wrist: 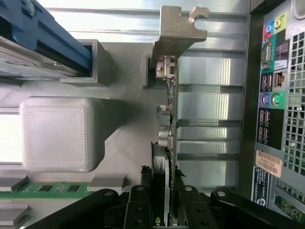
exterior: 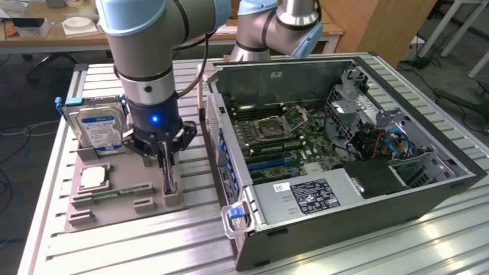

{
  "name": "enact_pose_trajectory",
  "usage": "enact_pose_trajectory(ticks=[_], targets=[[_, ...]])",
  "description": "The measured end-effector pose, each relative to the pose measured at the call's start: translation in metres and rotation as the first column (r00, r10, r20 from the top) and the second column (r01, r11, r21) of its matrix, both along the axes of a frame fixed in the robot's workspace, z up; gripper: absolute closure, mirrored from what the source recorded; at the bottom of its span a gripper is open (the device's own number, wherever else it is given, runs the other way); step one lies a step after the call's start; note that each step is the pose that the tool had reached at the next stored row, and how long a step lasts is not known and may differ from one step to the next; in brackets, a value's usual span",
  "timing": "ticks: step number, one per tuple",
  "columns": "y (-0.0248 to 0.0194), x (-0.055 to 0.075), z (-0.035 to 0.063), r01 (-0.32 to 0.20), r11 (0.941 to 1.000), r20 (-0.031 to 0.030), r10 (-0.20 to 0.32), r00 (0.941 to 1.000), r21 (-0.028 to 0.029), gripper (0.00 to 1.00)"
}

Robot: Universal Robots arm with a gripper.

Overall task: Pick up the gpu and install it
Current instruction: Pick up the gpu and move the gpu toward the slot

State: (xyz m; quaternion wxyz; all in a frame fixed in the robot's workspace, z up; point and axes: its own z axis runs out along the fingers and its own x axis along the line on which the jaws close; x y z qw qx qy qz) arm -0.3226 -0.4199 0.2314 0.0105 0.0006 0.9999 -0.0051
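Pincer [exterior: 162, 150]: hung low over the gray tray [exterior: 114, 215], pinching the graphics card [exterior: 168, 183] near its upper edge.
Graphics card: stood on edge in a slot of the tray, on the side nearest the computer case [exterior: 344, 223], and outside that case.
Tray: sat on the slatted table [exterior: 137, 246], just beside the case toward the exterior view's left.
From the exterior view: showed the arm upright above the tray. Showed a hard drive [exterior: 99, 129] standing close by the pincer toward the exterior view's left, and a memory stick [exterior: 114, 192] standing on edge in the tray. Showed the case open, with its motherboard [exterior: 283, 137] bare.
From the wrist view: looked along the graphics card [wrist: 170, 119] edge-on. Showed the fingers [wrist: 138, 207] of the pincer [wrist: 164, 212] pressed against both faces of the card, and the card's silver bracket [wrist: 177, 28] at the end farthest from them.
Also from the wrist view: showed the case's rear ports [wrist: 271, 95] with coloured sockets, apart from the card across a strip of table [wrist: 209, 71]. Showed the memory stick [wrist: 47, 188] as a green strip near the fingers.
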Motion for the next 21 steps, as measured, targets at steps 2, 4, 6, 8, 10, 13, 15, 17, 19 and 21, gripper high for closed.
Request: enact_pose_trajectory(ticks=[2, 4, 6, 8, 10, 13, 15, 17, 19, 21], targets=[[0.0000, 0.000, 0.0043, 0.000, 1.0000, -0.0002, 0.000, 1.0000, -0.0001, 0.73], [0.0000, 0.000, 0.0077, 0.000, 1.0000, -0.0001, 0.000, 1.0000, 0.0000, 0.73], [0.0000, 0.000, 0.0106, 0.000, 1.0000, -0.0001, 0.000, 1.0000, 0.0000, 0.73], [0.0000, 0.000, 0.0135, 0.000, 1.0000, -0.0001, 0.000, 1.0000, 0.0000, 0.73], [0.0000, 0.000, 0.0161, 0.000, 1.0000, 0.0000, 0.000, 1.0000, 0.0000, 0.73], [0.0000, 0.000, 0.0213, 0.000, 1.0000, -0.0002, 0.000, 1.0000, -0.0001, 0.73], [0.0000, 0.000, 0.0241, 0.000, 1.0000, 0.0000, 0.000, 1.0000, 0.0000, 0.73], [0.0000, 0.000, 0.0273, 0.000, 1.0000, -0.0001, 0.000, 1.0000, 0.0000, 0.73], [0.0000, 0.000, 0.0308, 0.000, 1.0000, -0.0001, 0.000, 1.0000, -0.0001, 0.73], [0.0000, 0.000, 0.0342, 0.000, 1.0000, -0.0001, 0.000, 1.0000, 0.0000, 0.73]])
